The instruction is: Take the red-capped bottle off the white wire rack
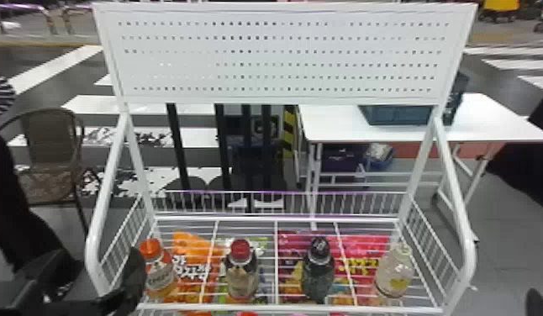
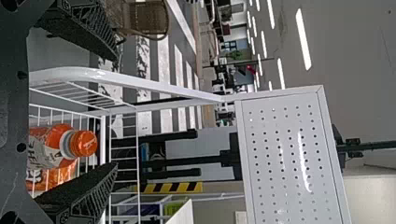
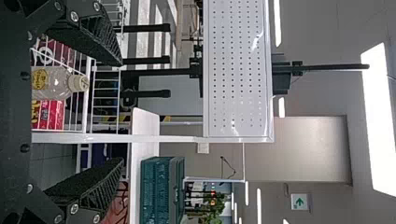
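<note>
Though indistinct, left end effector point(image 1: 103, 269) beside orange-capped bottle point(image 1: 160, 273).

Four bottles point(image 1: 241, 279) are standing in row on wire rack point(image 1: 92, 243) — bags point(image 1: 188, 243) are lying beneath. Behind rack: chair point(image 1: 52, 136) is standing left, table point(image 1: 329, 131) right — crate point(image 1: 399, 115) is sitting on table.

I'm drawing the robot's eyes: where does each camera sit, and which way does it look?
Head view: on its head, looking forward and down at the white wire rack and red-capped bottle; its left arm shows.
Left wrist view: on that wrist, looking past the open left gripper to the orange-capped bottle and holed panel.
Right wrist view: on the other wrist, looking past the open right gripper to a pale-capped bottle.
Head and left wrist views share the orange-capped bottle.
</note>
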